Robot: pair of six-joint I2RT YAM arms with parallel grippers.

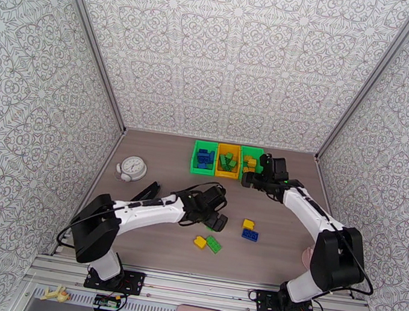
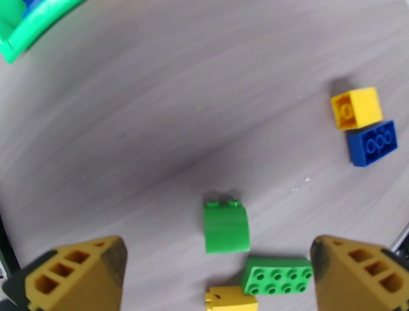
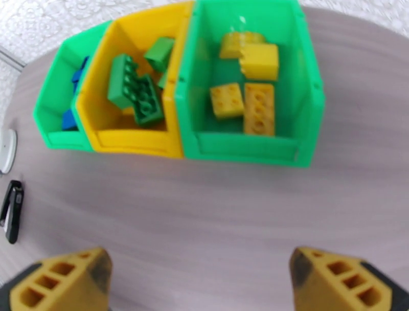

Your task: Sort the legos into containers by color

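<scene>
- Left pincer [image 2: 217, 256] low over the wood-grain surface [image 2: 153, 117], released and spread wide, nothing grasped; yellow fingertips [image 2: 105, 263] at 9 and 3 o'clock in the wrist view.
- Curved green brick [image 2: 226, 227] loose on the surface at 12 o'clock from the gap, just ahead of it. Long axis 12 to 6, studs at the far end, short width square to the closing line. By the look of it the next pick, with the left arm far the nearer.
- Flat green brick [image 2: 276, 276] at 5 o'clock of the curved one, just beside it, long axis roughly 9 to 3, close to the 3 o'clock fingertip.
- Small yellow brick [image 2: 231, 301] at 6 o'clock, touching or almost touching the flat one.
- Likely hazard on a straight descent: a fingertip landing on the flat brick, or a nudge to either neighbour.
- Second yellow brick [image 2: 356, 107] and a blue brick [image 2: 373, 143] side by side at 2 o'clock, well apart from the gap.
- Right pincer [image 3: 199, 266] also released and empty, at 6 o'clock of the bins.
- Three bins in a row at the far side: left green bin [image 3: 48, 115] with blue bricks [image 3: 70, 120], yellow bin [image 3: 133, 140] with green bricks [image 3: 135, 92], right green bin [image 3: 245, 153] with yellow bricks [image 3: 258, 107]. Probable home for the curved brick: the yellow bin.
- White round timer [image 1: 132, 168] and black object [image 1: 149, 192] toward 9 o'clock on the surface, off the line from brick to bins.
</scene>
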